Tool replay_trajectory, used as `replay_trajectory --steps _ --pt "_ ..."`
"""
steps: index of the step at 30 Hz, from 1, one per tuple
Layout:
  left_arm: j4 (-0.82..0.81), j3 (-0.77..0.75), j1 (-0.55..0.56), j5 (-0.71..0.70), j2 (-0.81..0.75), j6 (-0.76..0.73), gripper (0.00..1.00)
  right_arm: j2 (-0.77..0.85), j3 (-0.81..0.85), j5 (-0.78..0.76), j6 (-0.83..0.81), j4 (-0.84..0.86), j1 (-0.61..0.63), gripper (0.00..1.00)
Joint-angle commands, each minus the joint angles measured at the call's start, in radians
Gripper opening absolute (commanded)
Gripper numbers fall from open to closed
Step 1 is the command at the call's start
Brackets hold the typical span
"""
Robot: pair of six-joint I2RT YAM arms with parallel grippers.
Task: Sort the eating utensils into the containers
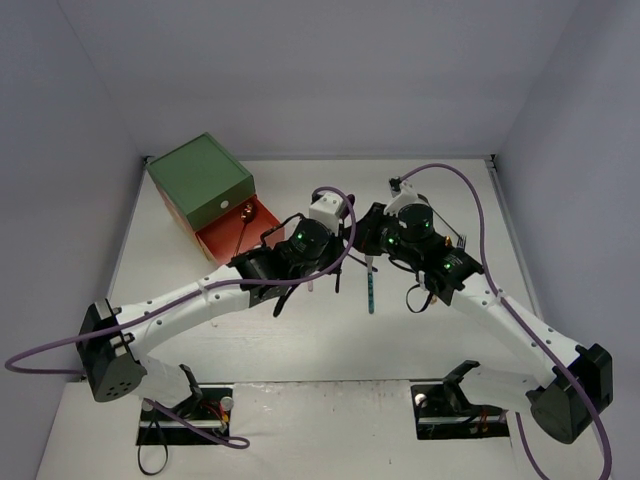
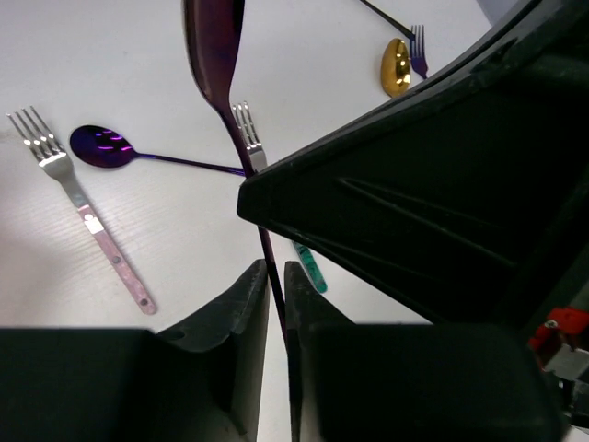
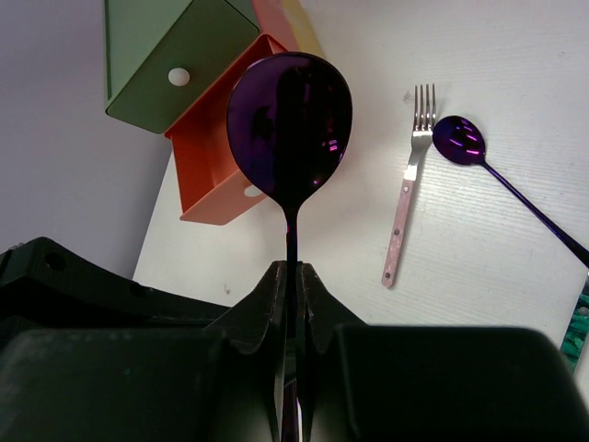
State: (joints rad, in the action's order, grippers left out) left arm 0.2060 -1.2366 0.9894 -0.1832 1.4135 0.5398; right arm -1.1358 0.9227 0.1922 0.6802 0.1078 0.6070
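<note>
Purple spoons (image 3: 290,120), two; pink-handled fork (image 3: 405,212), one.

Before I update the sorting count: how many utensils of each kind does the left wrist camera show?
Spoons: 3 - held purple spoon, lying purple spoon, gold spoon
Forks: 3 - pink-handled fork, teal-handled fork, purple fork
Knives: 0
Total: 6, plus one thin dark handle of unclear kind.

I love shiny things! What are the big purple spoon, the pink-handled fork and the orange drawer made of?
Big purple spoon: probably polished metal with a purple coating; it mirrors light. Fork: bare steel-looking tines, pink handle perhaps plastic, with rivet dots. Orange drawer: thin flat walls, matte paint; metal or plastic.
</note>
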Motion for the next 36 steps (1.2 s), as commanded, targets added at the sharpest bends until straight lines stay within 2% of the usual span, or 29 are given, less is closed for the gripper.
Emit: replay_trajectory --steps 1,3,5,7,9,11,16,21,27,31,36 --pt "-0.059 -0.048 0.009 -0.050 -0.018 0.019 0.03 0.033 -0.003 0.005 0.018 0.102 0.017 0.00" --pt "-0.056 -0.043 0.009 -0.059 -0.022 0.019 0.00 0.036 -0.007 0.003 0.022 0.104 0.019 0.00" --pt "-0.042 -0.029 0.008 -0.070 -0.027 0.023 0.00 0.040 -0.014 -0.003 0.022 0.104 0.019 0.09" --pt "-0.036 -0.014 0.008 -0.093 -0.041 0.028 0.00 0.045 -0.020 -0.008 0.022 0.104 0.019 0.23" --pt "-0.017 0.001 0.005 -0.129 -0.057 0.018 0.00 0.048 -0.027 -0.015 0.017 0.102 0.019 0.42" --pt "0.030 0.009 -0.001 -0.168 -0.078 0.001 0.00 0.057 -0.034 -0.024 0.013 0.102 0.019 0.50" --pt "0.185 0.016 -0.112 -0.206 -0.142 -0.081 0.00 0.099 -0.057 -0.044 -0.013 0.090 0.016 0.55" --pt "0.251 0.049 -0.335 -0.127 -0.236 -0.256 0.00 0.156 -0.082 -0.095 -0.059 0.040 0.007 0.58" --pt "0.309 -0.001 -0.544 0.018 -0.177 -0.480 0.00 0.172 -0.097 -0.108 -0.100 -0.015 -0.001 0.59" --pt "0.303 -0.038 -0.603 0.078 -0.081 -0.579 0.00 0.176 -0.115 -0.093 -0.107 -0.026 -0.003 0.59" --pt "0.254 -0.036 -0.635 0.107 -0.013 -0.588 0.00 0.187 -0.122 -0.080 -0.121 -0.040 -0.004 0.60"
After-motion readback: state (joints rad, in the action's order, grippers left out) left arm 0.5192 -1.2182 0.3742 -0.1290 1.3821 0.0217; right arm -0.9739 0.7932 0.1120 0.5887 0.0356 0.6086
